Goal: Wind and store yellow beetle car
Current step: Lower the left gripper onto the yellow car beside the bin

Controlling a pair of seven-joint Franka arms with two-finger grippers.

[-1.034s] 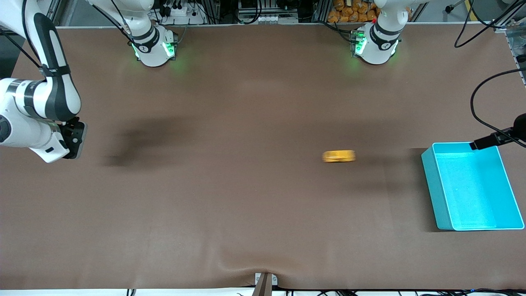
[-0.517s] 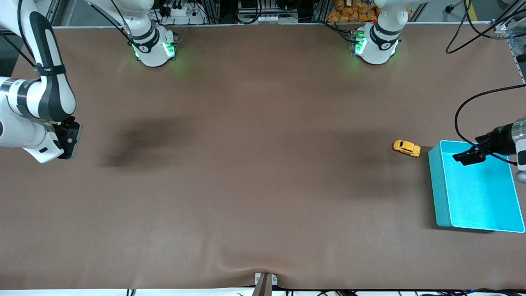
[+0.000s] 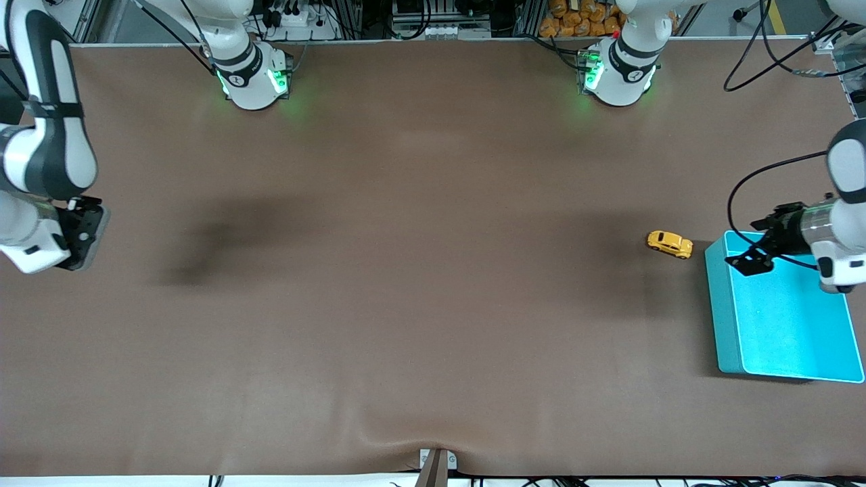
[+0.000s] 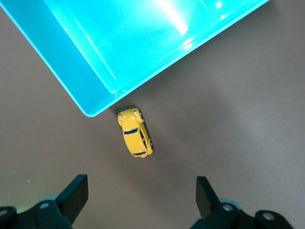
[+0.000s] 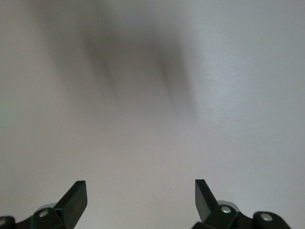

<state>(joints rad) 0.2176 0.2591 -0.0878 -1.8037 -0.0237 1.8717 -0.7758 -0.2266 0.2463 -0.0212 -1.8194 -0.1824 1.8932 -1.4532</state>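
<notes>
While the front view takes in the whole brown table (image 3: pixel 406 304), only the left wrist view shows the yellow beetle car (image 4: pixel 135 133) closely: it sits on its wheels on the bare tabletop, one end just beside a corner of the teal bin (image 4: pixel 143 43), though whether the two touch cannot be told. That same view shows the left gripper (image 4: pixel 138 200) with its two black fingers (image 4: pixel 74 193) spread wide and nothing between them, the car lying under the gap. From the front camera, the car (image 3: pixel 669 243) is a small yellow shape just beside the bin (image 3: pixel 722 318) at the left arm's end of the table, at the bin's corner farthest from that camera, and the left gripper (image 3: pixel 747 262) hangs over the bin's rim near that corner. The right wrist view shows only plain tabletop with soft shadows under the right gripper (image 5: pixel 138 200), whose fingers are likewise spread and empty. In the front view the right gripper (image 3: pixel 84 233) waits up over the right arm's end of the table, well apart from the car.

Counted: one car, one bin, two arms, two grippers.
</notes>
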